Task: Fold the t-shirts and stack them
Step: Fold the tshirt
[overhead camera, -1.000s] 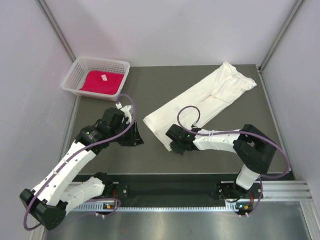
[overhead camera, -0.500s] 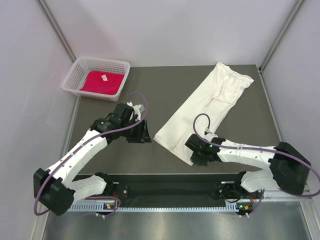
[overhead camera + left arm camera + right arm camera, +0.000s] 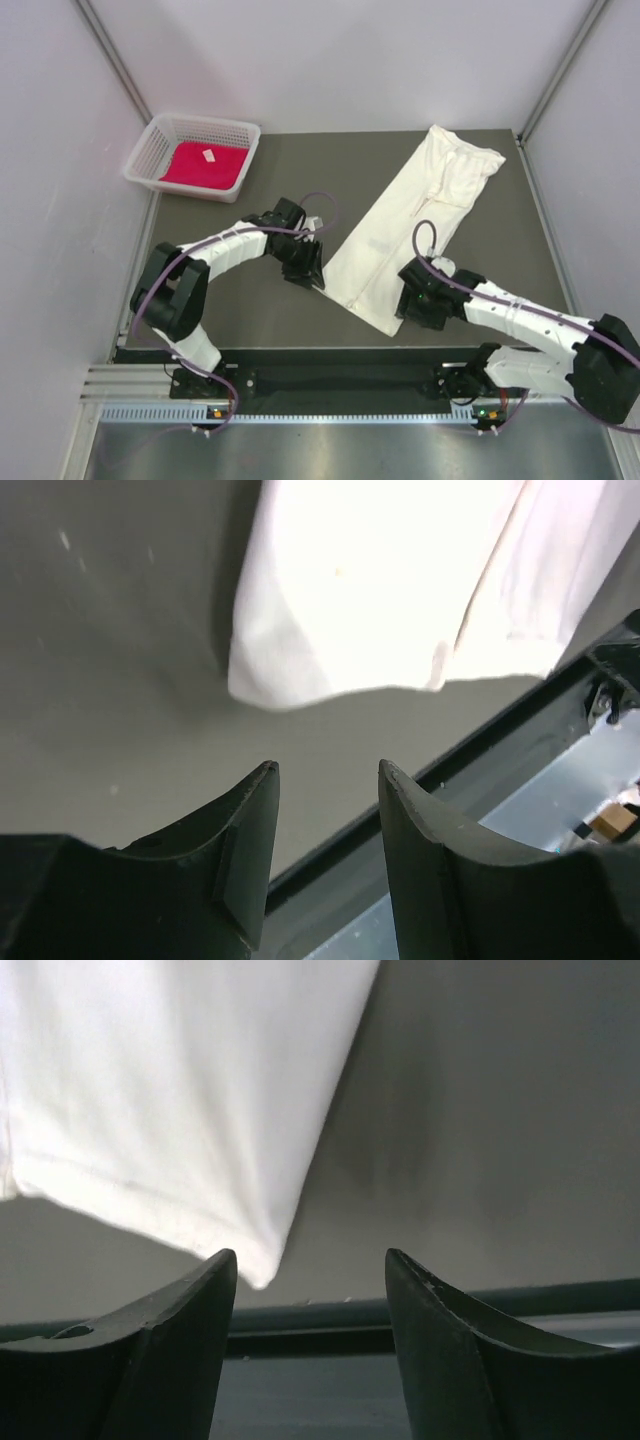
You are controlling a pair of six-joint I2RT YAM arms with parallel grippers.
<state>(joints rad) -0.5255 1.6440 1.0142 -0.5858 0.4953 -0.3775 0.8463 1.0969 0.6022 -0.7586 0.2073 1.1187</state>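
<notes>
The cream-white t-shirt (image 3: pixel 420 215) lies as a long folded strip, running diagonally from the far right of the table toward the near middle. My left gripper (image 3: pixel 312 268) stands open just left of its lower end. In the left wrist view, the cloth (image 3: pixel 380 590) lies beyond the empty fingers (image 3: pixel 325 770). My right gripper (image 3: pixel 410 308) is open beside the strip's near corner. In the right wrist view, that corner (image 3: pixel 258 1272) lies loose by the left fingertip, with nothing gripped. The red-magenta t-shirt (image 3: pixel 205 165) with a small white tag lies in the basket.
A white mesh basket (image 3: pixel 205 122) stands at the far left corner of the dark table (image 3: pixel 240 310). A black rail (image 3: pixel 330 352) runs along the table's near edge, close below both grippers. Pale walls close in the left, right and back.
My right gripper has opened and let go of the white shirt's near corner after dragging it right and nearer. My left arm has swung right to the strip's lower left edge.
</notes>
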